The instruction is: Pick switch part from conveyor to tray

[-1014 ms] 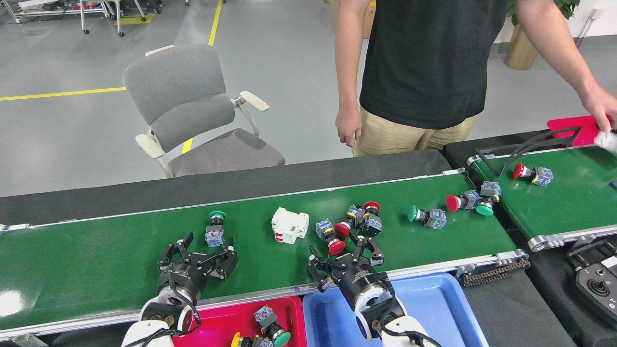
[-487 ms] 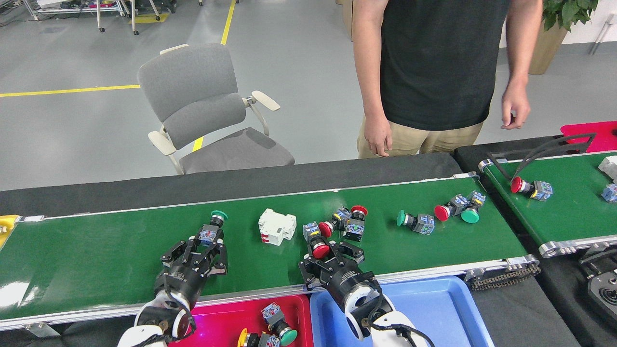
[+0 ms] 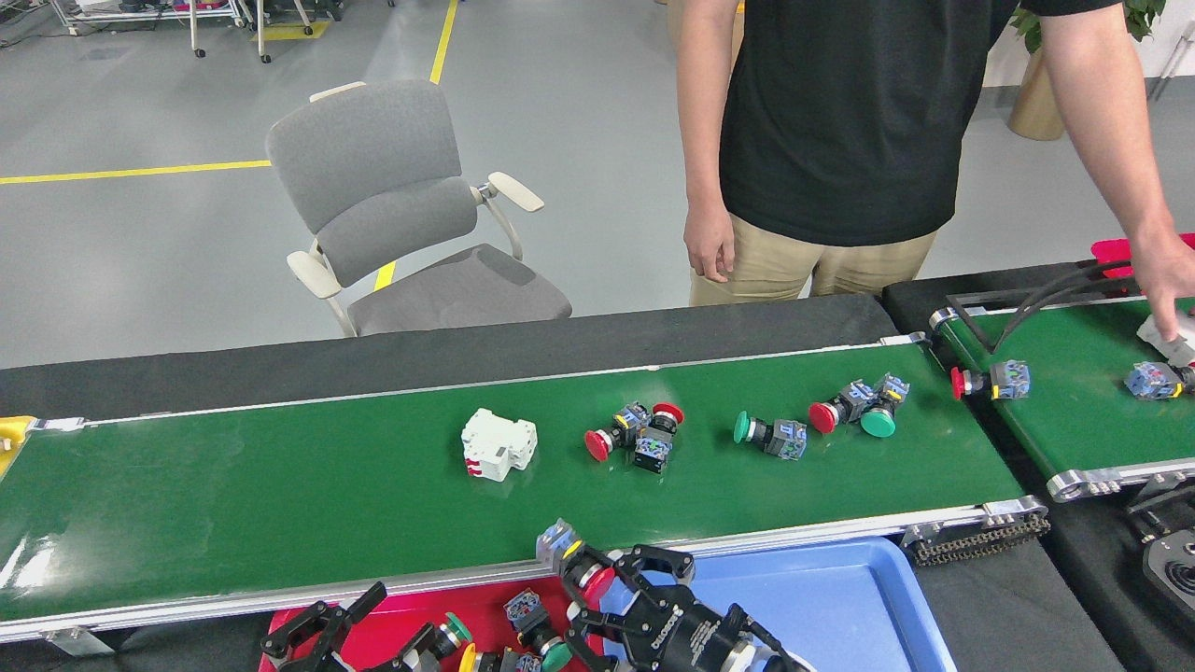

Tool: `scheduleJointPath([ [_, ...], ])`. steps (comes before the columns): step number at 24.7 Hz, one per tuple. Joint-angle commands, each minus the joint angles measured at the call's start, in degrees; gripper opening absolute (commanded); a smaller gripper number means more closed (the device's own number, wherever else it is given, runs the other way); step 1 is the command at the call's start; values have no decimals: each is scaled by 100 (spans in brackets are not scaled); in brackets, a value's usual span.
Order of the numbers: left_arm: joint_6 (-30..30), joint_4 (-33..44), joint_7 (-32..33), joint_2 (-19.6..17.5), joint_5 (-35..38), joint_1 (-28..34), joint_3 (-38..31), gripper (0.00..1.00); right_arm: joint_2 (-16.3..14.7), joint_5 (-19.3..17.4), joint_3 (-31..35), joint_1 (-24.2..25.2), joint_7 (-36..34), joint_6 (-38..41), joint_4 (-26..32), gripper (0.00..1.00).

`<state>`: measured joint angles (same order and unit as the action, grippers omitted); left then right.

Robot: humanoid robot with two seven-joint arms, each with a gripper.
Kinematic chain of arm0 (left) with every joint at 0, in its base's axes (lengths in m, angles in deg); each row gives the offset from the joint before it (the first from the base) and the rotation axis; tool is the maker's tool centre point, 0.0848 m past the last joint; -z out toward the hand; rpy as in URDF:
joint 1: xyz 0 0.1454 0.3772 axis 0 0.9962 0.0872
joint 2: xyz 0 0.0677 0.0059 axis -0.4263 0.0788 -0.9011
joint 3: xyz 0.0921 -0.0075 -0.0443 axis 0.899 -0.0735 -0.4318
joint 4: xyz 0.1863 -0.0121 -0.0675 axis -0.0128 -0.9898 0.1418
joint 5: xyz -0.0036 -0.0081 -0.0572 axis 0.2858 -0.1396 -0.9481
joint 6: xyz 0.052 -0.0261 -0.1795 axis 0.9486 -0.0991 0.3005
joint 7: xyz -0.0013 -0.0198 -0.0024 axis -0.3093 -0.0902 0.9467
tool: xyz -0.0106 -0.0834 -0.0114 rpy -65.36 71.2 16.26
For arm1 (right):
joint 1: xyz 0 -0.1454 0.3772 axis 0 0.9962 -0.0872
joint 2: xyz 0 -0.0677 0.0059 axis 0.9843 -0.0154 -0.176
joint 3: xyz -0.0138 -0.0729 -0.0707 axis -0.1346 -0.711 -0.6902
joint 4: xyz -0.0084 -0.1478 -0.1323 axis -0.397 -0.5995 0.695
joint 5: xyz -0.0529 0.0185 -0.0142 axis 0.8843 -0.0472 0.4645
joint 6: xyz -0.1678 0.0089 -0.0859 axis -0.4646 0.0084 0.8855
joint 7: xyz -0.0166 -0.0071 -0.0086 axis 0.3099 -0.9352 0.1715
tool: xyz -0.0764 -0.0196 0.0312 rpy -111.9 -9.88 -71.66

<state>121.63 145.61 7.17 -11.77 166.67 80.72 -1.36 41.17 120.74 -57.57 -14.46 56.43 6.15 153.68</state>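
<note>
Conveyor (image 3: 280, 485) spans view left to right. On it: breaker block (image 3: 499, 443) mid-belt, switch cluster (image 3: 639, 436) to its right, single switch (image 3: 771, 435) further right, switch pair (image 3: 854, 411) near right end. Second belt (image 3: 1074, 411) at far right. Two trays (image 3: 840, 597) before conveyor. Chair (image 3: 401, 215), person (image 3: 840, 140) behind.

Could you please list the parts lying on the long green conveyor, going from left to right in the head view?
White block-shaped breaker → cluster of two red-capped push-button switches → green-capped switch lying alone → touching pair of one red-capped and one green-capped switch.
</note>
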Motion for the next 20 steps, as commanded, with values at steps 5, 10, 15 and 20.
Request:
scheduleJointPath([
  [5, -1695, 306, -69, 488, -38, 13, -914, 99, 99, -226, 59, 23, 97, 151, 140, 100],
  [10, -1730, 271, -78, 453, -38, 224, -1397, 99, 169, -507, 1245, 489, 62, -1097, 580, 100],
  [15, -1704, 192, -78, 391, -21, 119, -1327, 99, -85, -489, 1439, 999, -597, -3566, 834, 100],
  [20, -1457, -133, -60, -171, 23, -655, -712, 99, -200, -384, 1316, 472, -580, -3795, 448, 100],
])
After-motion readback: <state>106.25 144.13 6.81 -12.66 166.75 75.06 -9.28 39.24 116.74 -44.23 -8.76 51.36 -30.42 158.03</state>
